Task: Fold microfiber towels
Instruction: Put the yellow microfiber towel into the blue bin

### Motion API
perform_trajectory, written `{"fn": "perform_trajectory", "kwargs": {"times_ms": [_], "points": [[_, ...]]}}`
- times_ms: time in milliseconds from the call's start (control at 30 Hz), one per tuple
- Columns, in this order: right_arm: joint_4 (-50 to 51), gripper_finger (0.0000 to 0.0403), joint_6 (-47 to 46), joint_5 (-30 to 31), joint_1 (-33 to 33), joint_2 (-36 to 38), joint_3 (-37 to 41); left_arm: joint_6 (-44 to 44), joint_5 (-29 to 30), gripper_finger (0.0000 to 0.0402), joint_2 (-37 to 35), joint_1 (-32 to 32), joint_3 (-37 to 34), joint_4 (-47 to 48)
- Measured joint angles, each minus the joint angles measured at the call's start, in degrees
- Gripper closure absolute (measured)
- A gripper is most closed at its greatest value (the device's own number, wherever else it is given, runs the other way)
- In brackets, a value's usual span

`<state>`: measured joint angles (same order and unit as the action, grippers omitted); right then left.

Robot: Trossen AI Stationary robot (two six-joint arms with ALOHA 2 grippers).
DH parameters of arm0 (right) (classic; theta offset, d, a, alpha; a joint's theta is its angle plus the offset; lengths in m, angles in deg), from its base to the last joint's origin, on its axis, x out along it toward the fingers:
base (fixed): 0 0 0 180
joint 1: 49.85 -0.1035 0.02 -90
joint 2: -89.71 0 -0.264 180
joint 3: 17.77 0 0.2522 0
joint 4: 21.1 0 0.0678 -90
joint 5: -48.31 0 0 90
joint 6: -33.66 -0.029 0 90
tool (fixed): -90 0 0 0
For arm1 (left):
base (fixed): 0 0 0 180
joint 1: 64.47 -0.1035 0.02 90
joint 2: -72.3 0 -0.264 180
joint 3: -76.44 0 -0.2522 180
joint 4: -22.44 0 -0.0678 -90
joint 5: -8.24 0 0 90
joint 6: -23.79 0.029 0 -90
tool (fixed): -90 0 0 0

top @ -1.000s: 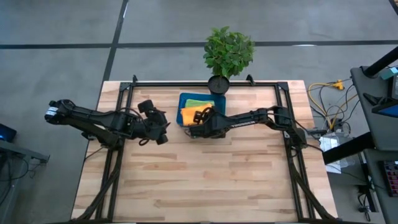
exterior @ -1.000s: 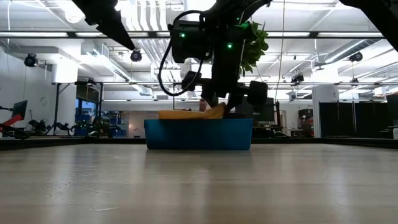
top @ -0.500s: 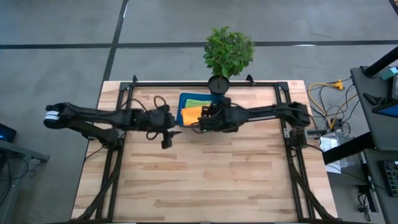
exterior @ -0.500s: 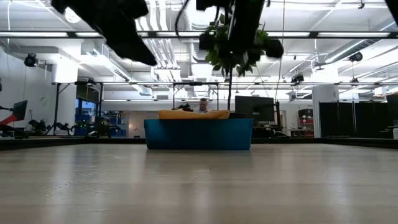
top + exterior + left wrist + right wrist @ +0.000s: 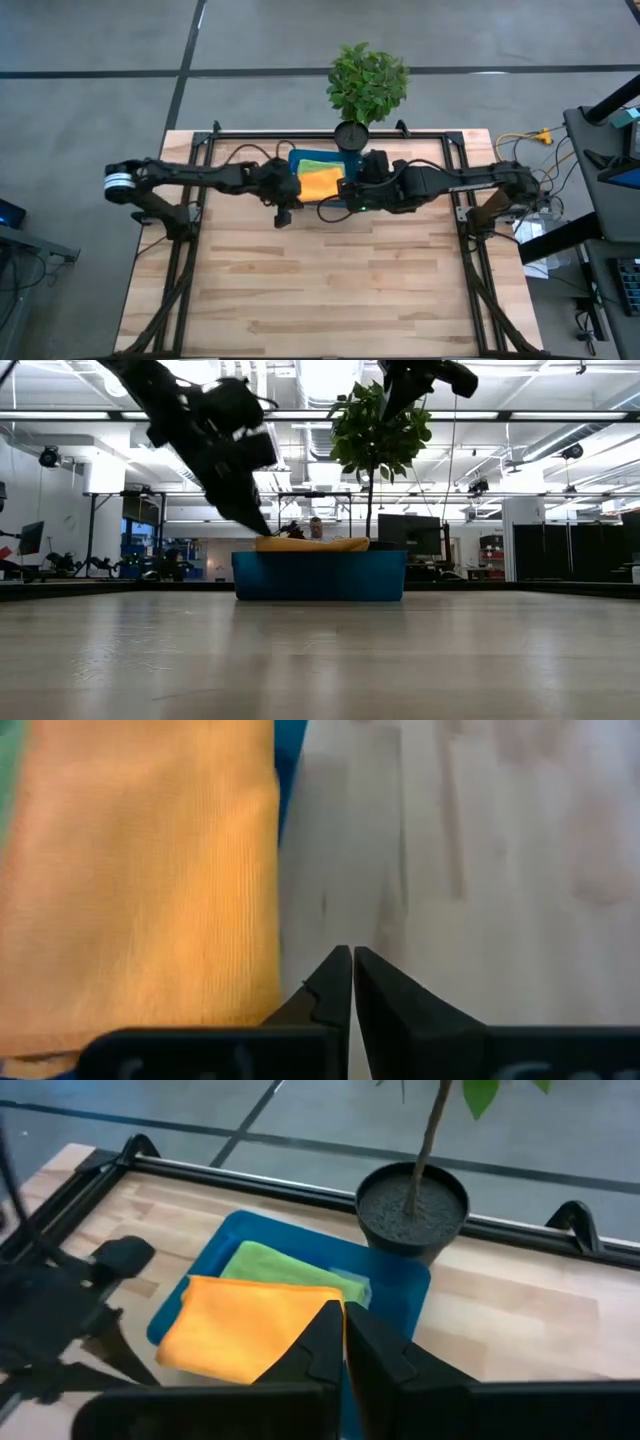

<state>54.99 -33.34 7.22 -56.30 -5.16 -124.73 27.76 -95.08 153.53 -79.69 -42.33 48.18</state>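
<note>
From above, we see the orange towel (image 5: pixel 319 183) lying in the blue tray (image 5: pixel 296 160) (image 5: pixel 330 207) beside the potted plant (image 5: pixel 366 85), with the left gripper (image 5: pixel 283 212) and right gripper flanking it. At table level, the towel tops the tray. Past both wrists, we see fingers pressed together, empty; a green towel (image 5: pixel 285 1270) shows beside the orange one.

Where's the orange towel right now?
In the high view the orange towel lies folded in the blue tray at the table's far edge, atop the green towel, between both grippers, by the potted plant.
</note>
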Motion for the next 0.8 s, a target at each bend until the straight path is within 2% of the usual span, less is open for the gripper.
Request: {"fn": "perform_trajectory", "kwargs": {"times_ms": [233,400,500,600,733,800], "points": [[0.4,0.0394,-1.5,-0.5,-1.5,0.2,1.7,1.4,3.7,0.0401,7.1,-1.5,4.2,0.2],[0.0,0.0394,-2.0,-3.0,-2.0,-1.3,2.0,1.5,5.0,0.0401,7.3,-1.8,5.2,0.1],[-1.3,0.0394,0.0,-6.5,-1.9,-1.8,2.5,3.0,6.8,0.0401,7.1,-1.9,5.0,0.4],[-9.7,0.0394,7.8,-13.3,-1.0,-1.6,5.3,5.4,7.9,0.0401,8.4,-2.3,4.7,0.3],[-32.3,0.0394,22.3,-31.1,1.8,-0.9,11.5,6.0,7.6,0.0402,10.5,-3.3,5.0,0.4],[-43.0,0.0394,26.8,-37.4,3.1,-0.9,14.4,5.9,6.6,0.0402,10.8,-3.6,5.3,1.1]]}}
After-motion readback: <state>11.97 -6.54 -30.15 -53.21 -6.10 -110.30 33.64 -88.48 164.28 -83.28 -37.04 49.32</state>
